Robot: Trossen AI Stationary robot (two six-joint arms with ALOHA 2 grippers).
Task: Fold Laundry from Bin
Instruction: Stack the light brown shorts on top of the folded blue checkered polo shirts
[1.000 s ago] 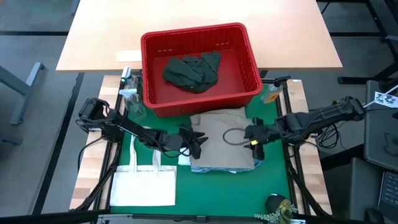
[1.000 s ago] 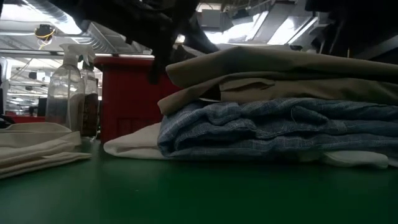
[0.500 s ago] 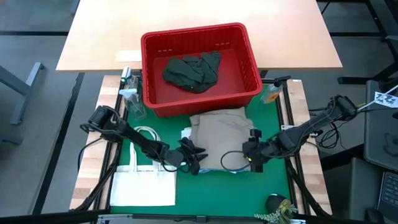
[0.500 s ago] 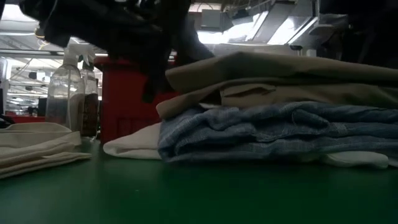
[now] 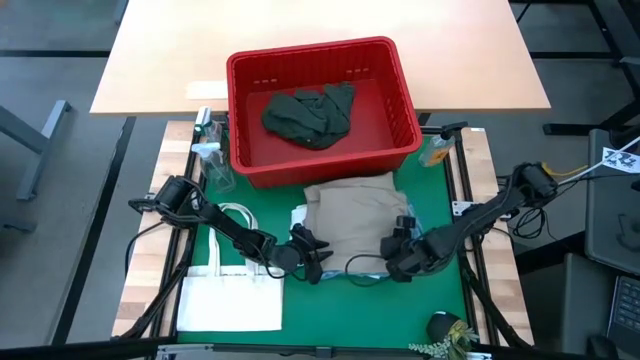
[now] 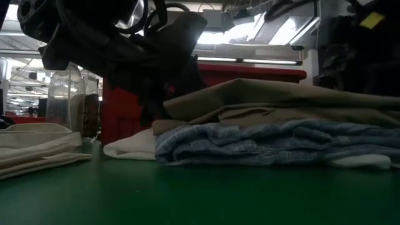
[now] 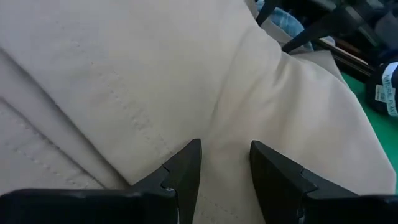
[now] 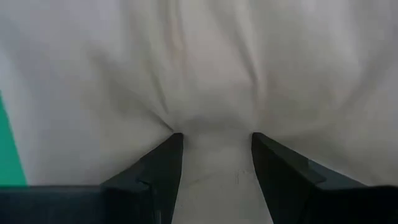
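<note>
Red slotted bin [image 5: 400, 95] holding a dark green garment [image 5: 308, 114]. Green table mat [image 5: 340, 300]. Beige/tan folded garment [image 5: 352, 222] on top of the stack, blue-and-white striped garment [image 6: 269, 140] under it, white cloth [image 6: 130, 147] at the bottom edge. White tote bag [image 5: 230, 302], plain. Light wood table [image 5: 160, 60] behind the bin. Clear spray bottle [image 6: 62, 100]. Both arms dark/black: left gripper [image 5: 312, 258], right gripper [image 5: 398, 258]. Wrist views show plain beige cloth, faint stitch lines.

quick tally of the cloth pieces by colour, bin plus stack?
Dark green garment, in the red bin: 1
Beige garment, top of the stack: 1
Blue garment, under the beige: 1
White piece, bottom of the stack: 1
Total: 4
</note>
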